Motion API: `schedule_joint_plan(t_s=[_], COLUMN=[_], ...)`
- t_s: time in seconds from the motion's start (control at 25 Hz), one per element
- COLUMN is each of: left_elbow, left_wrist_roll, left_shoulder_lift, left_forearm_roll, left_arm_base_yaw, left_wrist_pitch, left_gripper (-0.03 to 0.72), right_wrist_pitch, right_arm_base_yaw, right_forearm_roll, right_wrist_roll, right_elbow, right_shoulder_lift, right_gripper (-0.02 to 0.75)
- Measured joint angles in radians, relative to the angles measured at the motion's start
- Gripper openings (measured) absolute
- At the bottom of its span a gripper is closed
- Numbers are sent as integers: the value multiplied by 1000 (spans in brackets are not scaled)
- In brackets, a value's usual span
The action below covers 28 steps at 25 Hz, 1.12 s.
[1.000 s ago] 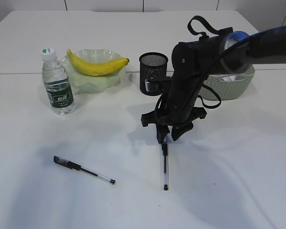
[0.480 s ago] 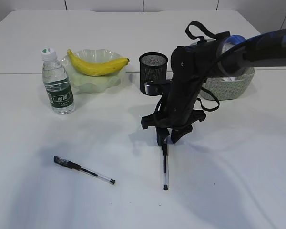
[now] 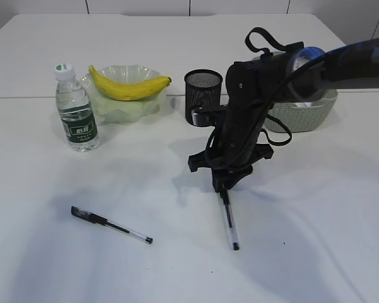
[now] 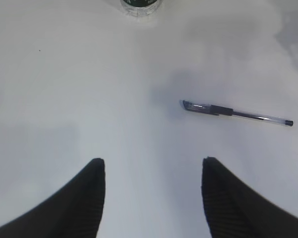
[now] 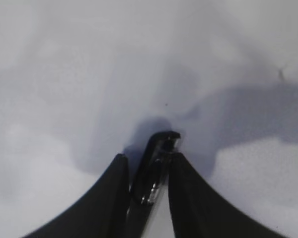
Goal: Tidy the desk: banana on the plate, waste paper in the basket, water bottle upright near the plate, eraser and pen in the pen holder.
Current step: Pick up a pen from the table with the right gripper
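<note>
**Pen Pick-Up**

On the white table (image 3: 316, 240), the right gripper (image 3: 224, 184) was closing on one pen (image 3: 229, 222). The pen's dark end sat between the fingers and its tip pointed away. This looked like the pen step. Next it likely needed lifting to the pen holder (image 3: 203, 96) close behind. The left gripper (image 4: 153, 191) hung open, and a second pen (image 4: 236, 113) lay just ahead.

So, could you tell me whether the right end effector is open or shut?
Partly open: the right end effector is still closing around the pen.
</note>
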Motion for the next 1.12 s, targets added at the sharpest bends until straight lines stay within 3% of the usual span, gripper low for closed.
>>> schedule_joint_plan(t_s=[0.4, 1.12], left_elbow=[0, 0], left_wrist_roll=[0, 0], left_shoulder_lift=[0, 0], left_forearm_roll=[0, 0], left_arm_base_yaw=[0, 0], left_wrist_pitch=[0, 0], left_gripper=[435, 435], right_wrist_pitch=[9, -17], right_arm_base_yaw=[0, 0], right_forearm_roll=[-23, -52], right_wrist_roll=[-60, -112], right_elbow=[0, 8], right_shoulder_lift=[0, -146], right_gripper=[72, 62])
